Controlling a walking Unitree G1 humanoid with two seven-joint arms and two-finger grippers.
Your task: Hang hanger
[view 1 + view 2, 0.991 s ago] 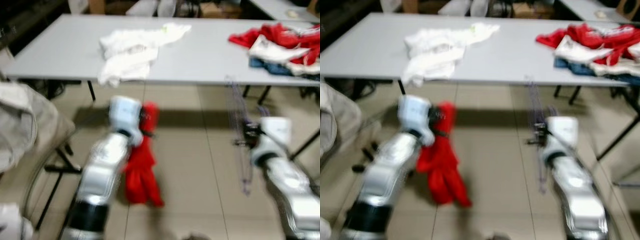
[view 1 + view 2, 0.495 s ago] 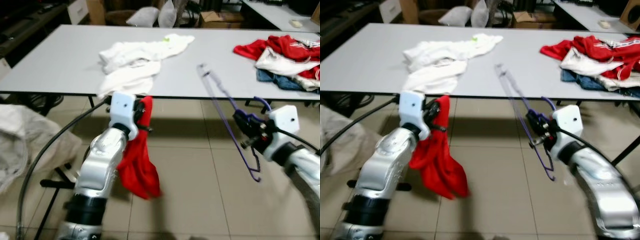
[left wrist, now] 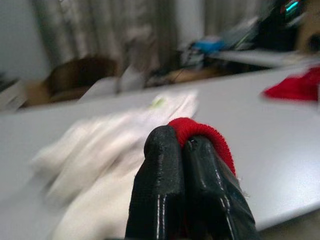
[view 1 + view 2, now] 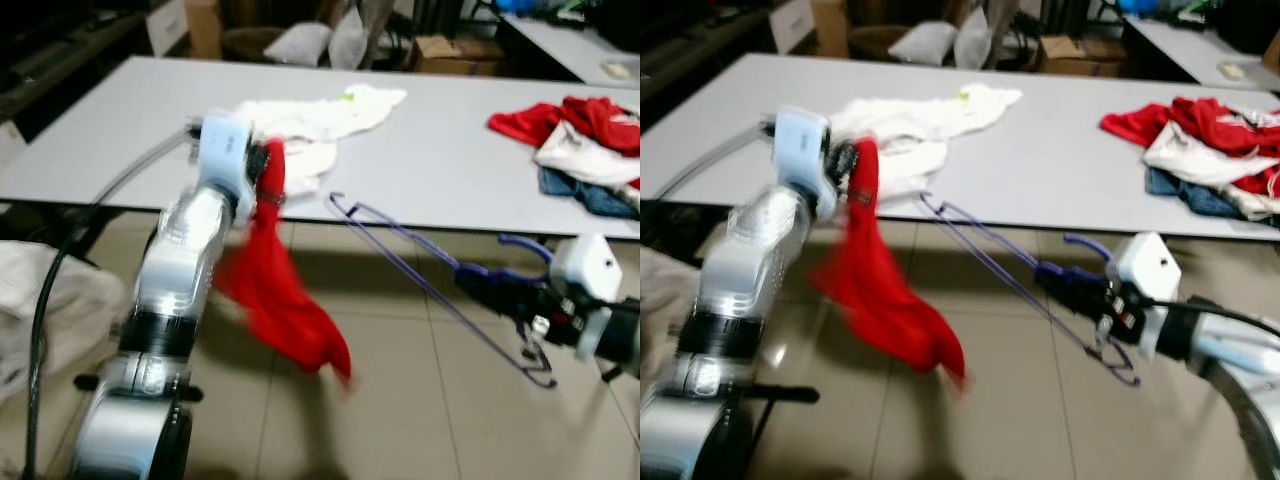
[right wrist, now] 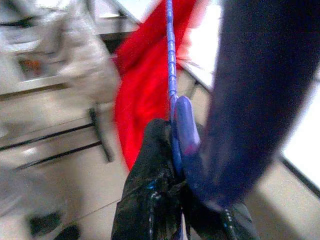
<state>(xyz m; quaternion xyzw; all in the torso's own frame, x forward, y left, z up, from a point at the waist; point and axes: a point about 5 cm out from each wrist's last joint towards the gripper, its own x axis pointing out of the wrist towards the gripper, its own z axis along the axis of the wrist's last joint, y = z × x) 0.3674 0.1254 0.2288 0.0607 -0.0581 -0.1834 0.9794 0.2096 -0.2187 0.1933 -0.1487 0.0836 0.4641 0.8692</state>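
Observation:
My left gripper [image 4: 262, 170] is raised at the front edge of the grey table [image 4: 450, 170], shut on a red garment [image 4: 280, 300] that hangs and swings below it. In the left wrist view the black fingers [image 3: 170, 195] pinch the red cloth's hem [image 3: 205, 132]. My right gripper [image 4: 525, 300] is low on the right, over the tiled floor, shut on a purple wire hanger [image 4: 420, 275]. The hanger lies nearly level and points left, its far end close to the red garment. The right wrist view shows the hanger's wire [image 5: 171, 65] running away from the fingers [image 5: 155, 190].
A white garment [image 4: 315, 125] lies on the table just behind my left gripper. A heap of red, white and blue clothes [image 4: 585, 145] sits at the table's right end. Pale fabric [image 4: 40, 300] lies on the left by a black hose [image 4: 60, 270]. Boxes and bags stand behind the table.
The left arm rose toward the table edge, swinging the red garment. The right gripper rose and tipped the hanger from steeply slanted to nearly level, pointing left. The camera shifted too.

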